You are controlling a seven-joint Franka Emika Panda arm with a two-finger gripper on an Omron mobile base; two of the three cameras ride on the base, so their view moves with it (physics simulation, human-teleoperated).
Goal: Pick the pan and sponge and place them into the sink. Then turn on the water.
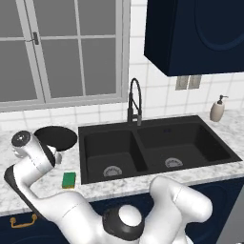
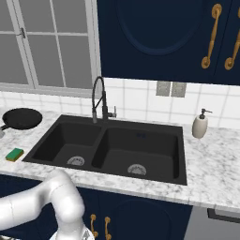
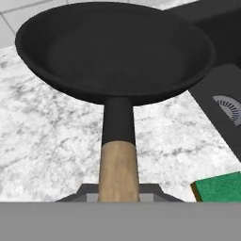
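- The round black frying pan (image 3: pixel 115 52) is seen on the white-and-grey marbled counter (image 3: pixel 42 141), to the left of the sink; in the left base view the pan (image 1: pixel 57 137) lies just beside the sink's left rim, and in the right base view it (image 2: pixel 22 118) sits near the picture's left edge, below the window.
- The pan's light-brown wooden handle (image 3: pixel 118 169) is shown in the hand view running down from a short black neck to the gripper (image 3: pixel 118 195).
- The gripper's jaws are pressed in on the wooden handle; the handle is pinched between them, though the fingertips themselves are mostly hidden at the bottom of the hand view.
- The small green-topped sponge (image 1: pixel 69 179) is found flat on the counter in front of the pan, near the sink's front left corner and apart from the pan; it is also visible in the right base view (image 2: pixel 14 154) and at the lower right of the hand view (image 3: pixel 219 187).
- The matte-black double-basin sink (image 1: pixel 143 125) is set into the counter, with a round metal drain in each basin.
- The black arched spring-neck faucet (image 1: pixel 135 102) stands behind the divider between the basins.
- A beige soap dispenser bottle (image 1: pixel 218 109) stands on the counter to the right of the sink, by the tiled wall.
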